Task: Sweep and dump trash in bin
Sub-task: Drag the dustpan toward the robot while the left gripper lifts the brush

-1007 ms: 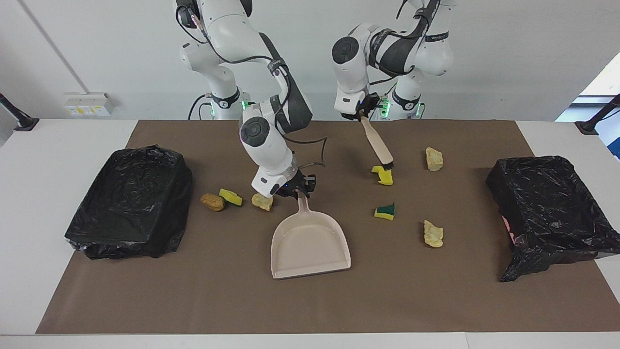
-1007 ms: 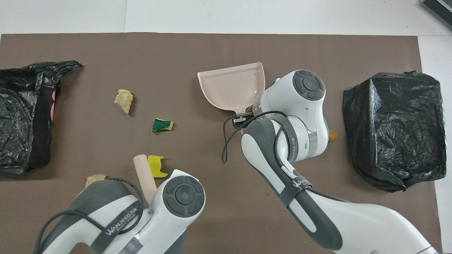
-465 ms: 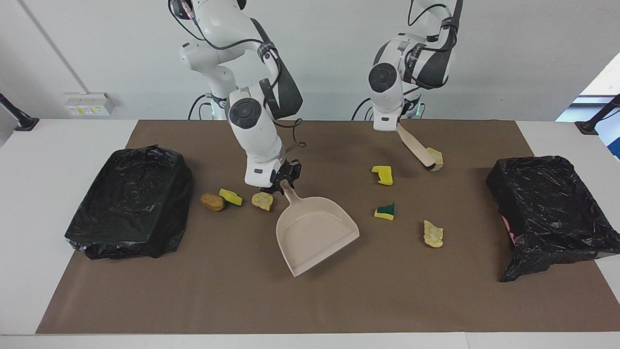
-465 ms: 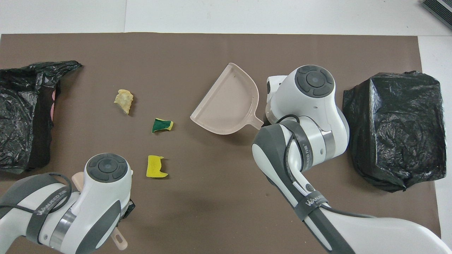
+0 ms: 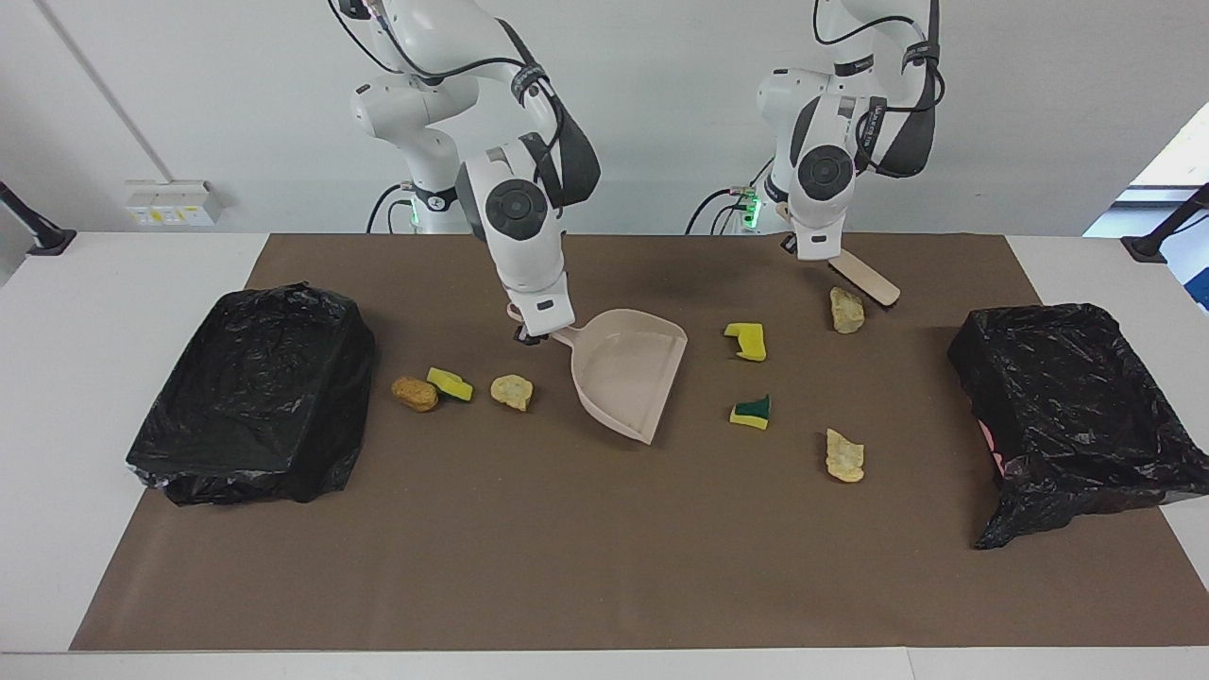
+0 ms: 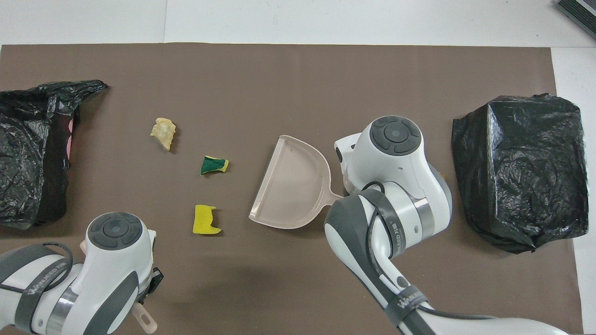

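Note:
My right gripper (image 5: 531, 332) is shut on the handle of the beige dustpan (image 5: 623, 373), held low over the mat with its mouth turned toward the left arm's end. My left gripper (image 5: 801, 247) is shut on the beige brush (image 5: 861, 276), whose head sits just beside a tan chunk (image 5: 847, 310). Trash lies scattered: a yellow sponge (image 5: 746, 342), a green-and-yellow sponge (image 5: 752, 413) and another tan chunk (image 5: 844, 455) near the pan's mouth. A brown chunk (image 5: 415, 393), a yellow sponge (image 5: 450, 383) and a tan chunk (image 5: 512, 391) lie by the pan's handle. From overhead, the arms hide both grippers.
Two bins lined with black bags stand on the brown mat (image 5: 586, 567), one (image 5: 250, 392) at the right arm's end and one (image 5: 1067, 397) at the left arm's end. In the overhead view the dustpan (image 6: 291, 186) lies beside the yellow sponge (image 6: 206, 219).
The right arm has swung the dustpan round and toward the robots, turning its mouth to the left arm's end. The left arm carried the brush from the yellow sponge to the tan chunk.

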### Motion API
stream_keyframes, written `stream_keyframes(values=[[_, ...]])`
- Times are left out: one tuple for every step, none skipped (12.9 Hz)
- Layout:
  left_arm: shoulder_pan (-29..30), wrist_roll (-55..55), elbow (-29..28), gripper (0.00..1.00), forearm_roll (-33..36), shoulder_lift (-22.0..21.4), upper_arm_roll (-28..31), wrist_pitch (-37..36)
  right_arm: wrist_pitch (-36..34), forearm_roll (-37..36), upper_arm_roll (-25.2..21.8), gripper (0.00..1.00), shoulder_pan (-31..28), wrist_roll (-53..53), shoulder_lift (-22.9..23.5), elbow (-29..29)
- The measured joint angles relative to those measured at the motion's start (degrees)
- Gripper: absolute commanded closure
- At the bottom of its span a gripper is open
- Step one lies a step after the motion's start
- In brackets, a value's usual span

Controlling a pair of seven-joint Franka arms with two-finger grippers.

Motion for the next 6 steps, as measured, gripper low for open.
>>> stream_keyframes(values=[[0.19, 0.01, -1.51, 1.00, 0.00, -0.63, 0.00, 1.33, -0.01, -0.29, 0.05, 1.00, 0.56, -0.12, -0.43, -0.64], [0.19, 0.07, -2.39, 1.00, 0.00, -1.02, -0.09, 2.70, 0.00, -0.63, 0.08, 1.00, 0.75, -0.45, -0.72, -1.35], [0.17, 0.69, -2.72, 1.00, 0.00, -1.17, -0.32, 4.37, 0.19, -0.72, 0.05, 1.00, 0.73, -1.07, -0.96, -2.18], [0.15, 2.12, -2.80, 1.00, 0.00, -1.18, -0.65, 6.22, 0.69, -0.75, 0.01, 1.00, 0.72, -1.43, -1.14, -2.89], [0.12, 4.15, -2.81, 1.00, -0.02, -1.18, -0.93, 7.78, 1.28, -0.77, 0.05, 1.00, 0.81, -1.65, -1.22, -3.38], [0.11, 6.33, -2.81, 1.00, -0.04, -1.14, -1.05, 9.10, 1.61, -0.78, 0.03, 1.00, 1.30, -1.74, -1.22, -3.69]])
